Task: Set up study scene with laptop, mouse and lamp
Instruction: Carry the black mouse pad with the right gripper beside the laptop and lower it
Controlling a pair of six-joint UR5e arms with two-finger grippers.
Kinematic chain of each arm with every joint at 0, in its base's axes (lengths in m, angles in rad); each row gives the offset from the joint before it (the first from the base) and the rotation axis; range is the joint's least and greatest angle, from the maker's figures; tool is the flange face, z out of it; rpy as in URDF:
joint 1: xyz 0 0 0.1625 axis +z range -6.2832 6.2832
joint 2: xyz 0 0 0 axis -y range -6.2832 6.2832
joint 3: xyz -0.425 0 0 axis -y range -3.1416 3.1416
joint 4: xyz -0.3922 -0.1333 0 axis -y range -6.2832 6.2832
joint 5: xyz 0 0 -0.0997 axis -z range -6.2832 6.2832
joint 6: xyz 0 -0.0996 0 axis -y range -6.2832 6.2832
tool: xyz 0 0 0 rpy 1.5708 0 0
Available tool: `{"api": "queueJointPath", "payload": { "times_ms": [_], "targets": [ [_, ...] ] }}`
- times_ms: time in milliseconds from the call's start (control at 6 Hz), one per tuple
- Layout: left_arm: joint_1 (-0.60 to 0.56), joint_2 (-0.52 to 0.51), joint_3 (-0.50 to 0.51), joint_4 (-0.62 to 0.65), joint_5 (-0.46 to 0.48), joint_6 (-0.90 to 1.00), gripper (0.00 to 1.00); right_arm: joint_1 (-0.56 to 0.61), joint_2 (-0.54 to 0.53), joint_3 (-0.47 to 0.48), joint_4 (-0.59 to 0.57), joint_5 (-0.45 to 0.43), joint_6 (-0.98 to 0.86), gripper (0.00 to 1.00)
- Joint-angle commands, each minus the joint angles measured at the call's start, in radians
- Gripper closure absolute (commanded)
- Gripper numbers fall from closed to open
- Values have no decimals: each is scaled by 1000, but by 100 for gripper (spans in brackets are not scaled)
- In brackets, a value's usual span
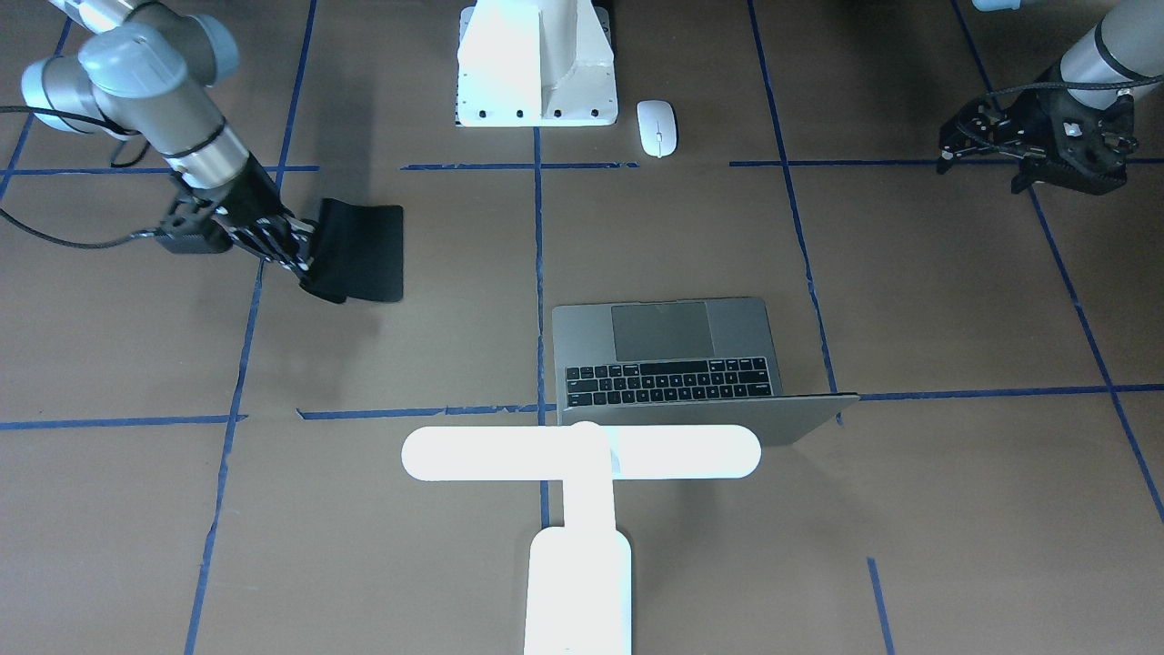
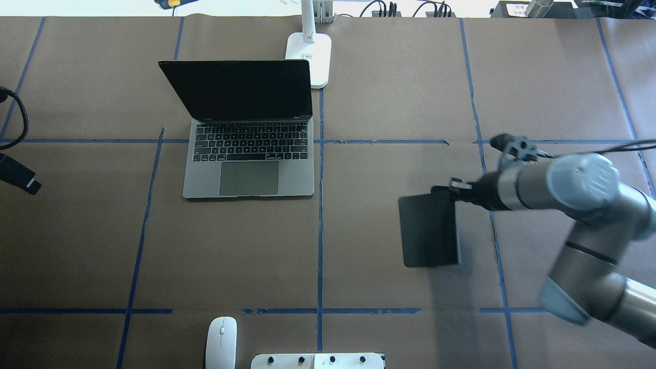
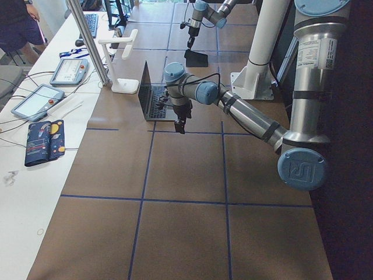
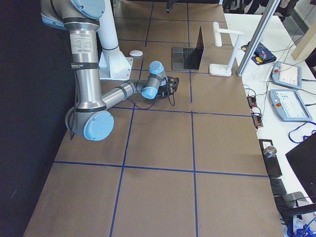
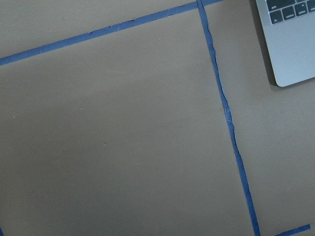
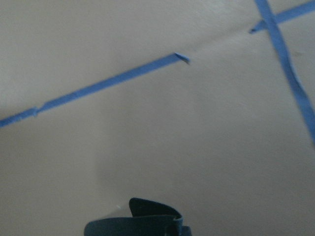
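The grey laptop (image 1: pixel 668 355) (image 2: pixel 248 159) stands open on the brown table, its screen dark. The white T-shaped lamp (image 1: pixel 582 455) (image 2: pixel 309 51) stands right behind its lid. The white mouse (image 1: pixel 657 127) (image 2: pixel 221 342) lies beside the robot's pedestal, far from the laptop. My right gripper (image 1: pixel 305 264) (image 2: pixel 453 197) is shut on one edge of a flat black mat (image 1: pixel 364 250) (image 2: pixel 428 230), which curls up at the held side. My left gripper (image 1: pixel 948 153) (image 2: pixel 23 180) hovers empty to the laptop's side and is wide open.
The white boxy pedestal (image 1: pixel 536 64) (image 2: pixel 318 361) with bolt holes stands at the robot's edge. Blue tape lines (image 2: pixel 320 230) cross the table. A laptop corner (image 5: pixel 295 54) shows in the left wrist view. Tablets and cables (image 4: pixel 286 94) lie on a side bench.
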Motion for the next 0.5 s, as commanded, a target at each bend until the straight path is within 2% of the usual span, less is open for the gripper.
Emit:
{"api": "queueJointPath", "payload": {
  "times_ms": [0,333],
  "targets": [
    [0,0,-2,0,0,-2,0,76,300,-259,-56,17,44,100],
    [2,-11,-6,0,-3,-5,0,103,441,-422,-54,30,44,100]
  ]
}}
